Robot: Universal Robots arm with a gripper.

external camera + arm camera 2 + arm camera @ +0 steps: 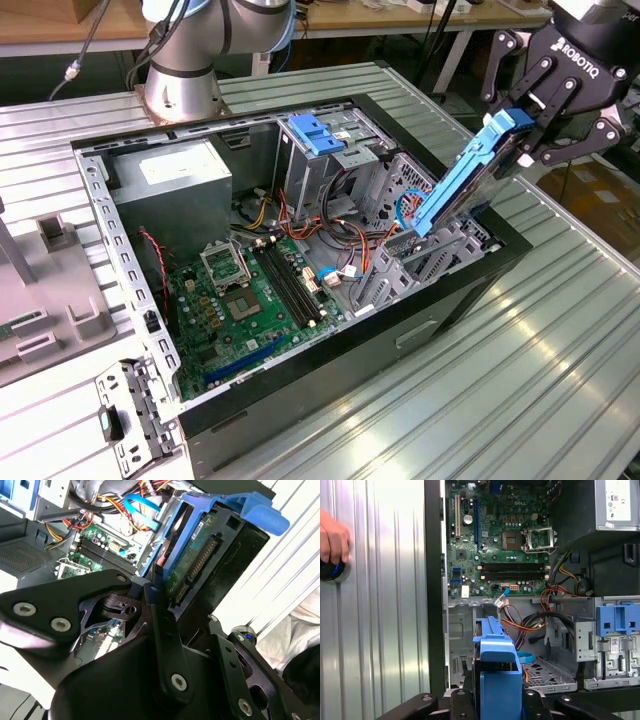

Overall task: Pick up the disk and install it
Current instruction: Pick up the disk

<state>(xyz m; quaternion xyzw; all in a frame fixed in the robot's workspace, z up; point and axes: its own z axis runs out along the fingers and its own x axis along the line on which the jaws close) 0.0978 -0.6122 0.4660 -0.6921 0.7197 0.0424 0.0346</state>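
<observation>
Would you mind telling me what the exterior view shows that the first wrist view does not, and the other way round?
Exterior view: the arm's base behind the computer case, and a grey fixture beside it. First wrist view: a person's hand over the ribbed table. Both: the gripper shut on the disk, plus the motherboard and the blue latch.

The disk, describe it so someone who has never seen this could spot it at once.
Find the open computer case on the ribbed table. At its end on the exterior view's right, the gripper holds the disk slanted over the rim. Unlike the blue latch, it is long and tilted.
</observation>
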